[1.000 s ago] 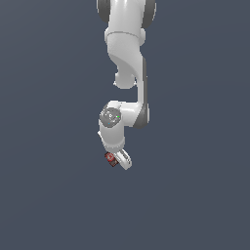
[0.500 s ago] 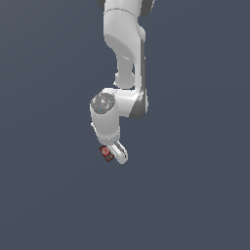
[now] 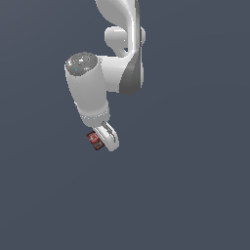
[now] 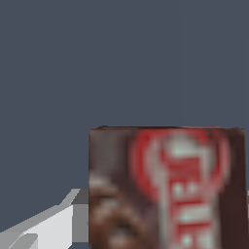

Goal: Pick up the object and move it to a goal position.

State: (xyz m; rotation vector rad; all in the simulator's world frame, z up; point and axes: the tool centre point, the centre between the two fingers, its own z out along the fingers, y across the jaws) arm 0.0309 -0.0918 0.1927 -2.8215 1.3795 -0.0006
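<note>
The object [image 3: 94, 141] is a small dark-brown packet with a red-and-white label, held at the tip of my white arm in the exterior view. My gripper [image 3: 101, 140] is shut on it, one white finger [image 3: 111, 138] showing on the exterior view's right of the packet. In the wrist view the object [image 4: 165, 189] looms close and blurred, with a white finger [image 4: 44, 226] beside it. The other finger is hidden behind the packet.
A plain dark grey-blue background fills both views. The white arm [image 3: 105, 78] reaches down from the top of the exterior view. No surface or other object shows.
The arm has swung toward the exterior view's left and nearer the camera, carrying the packet higher in the picture. The grip on the packet is unchanged.
</note>
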